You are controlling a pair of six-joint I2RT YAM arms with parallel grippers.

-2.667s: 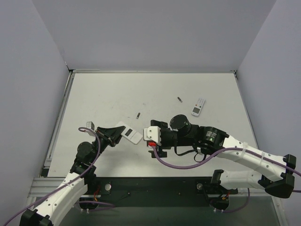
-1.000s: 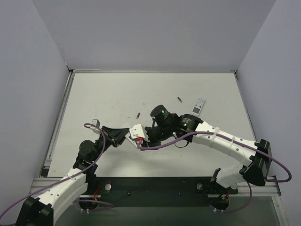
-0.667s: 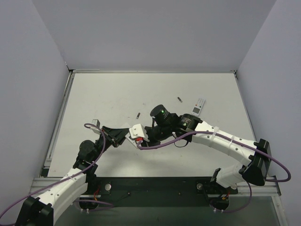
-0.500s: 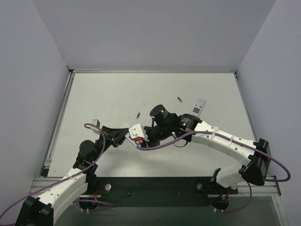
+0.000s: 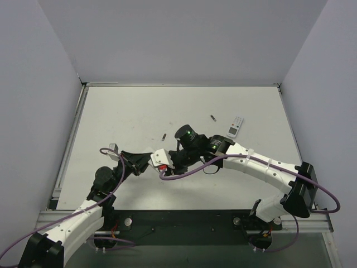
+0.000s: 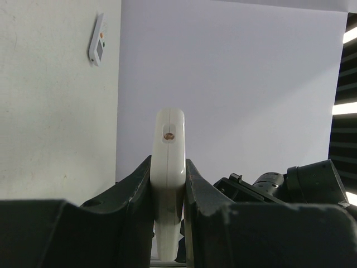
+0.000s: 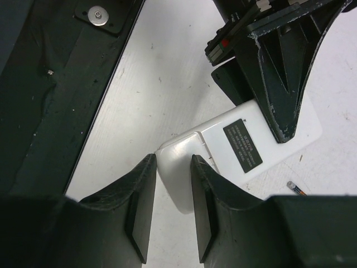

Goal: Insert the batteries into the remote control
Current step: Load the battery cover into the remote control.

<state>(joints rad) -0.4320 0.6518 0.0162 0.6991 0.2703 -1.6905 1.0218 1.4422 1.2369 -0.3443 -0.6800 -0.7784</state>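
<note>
The remote control point(image 7: 245, 139) shows its white back with a black label. My left gripper point(image 6: 168, 162) is shut on it across its thickness and holds it on edge well above the table; it sits at centre-left in the top view point(image 5: 146, 160). My right gripper point(image 7: 174, 157) has its jaws closed narrowly on the remote's rounded end, by the battery cover. In the top view the right gripper point(image 5: 157, 162) covers most of the remote. No red batteries show in any view.
A white-faced remote point(image 5: 236, 127) lies at the back right and also shows in the left wrist view point(image 6: 97, 39). Two dark small cylinders point(image 5: 164, 136) point(image 5: 213, 118) lie on the table; one is just beyond the held remote point(image 7: 295, 188). The black base rail point(image 7: 50, 84) runs nearby.
My right arm has swung left from the table's middle to the remote in my left gripper, then crept slightly further left. The left gripper has kept hold of the remote.
</note>
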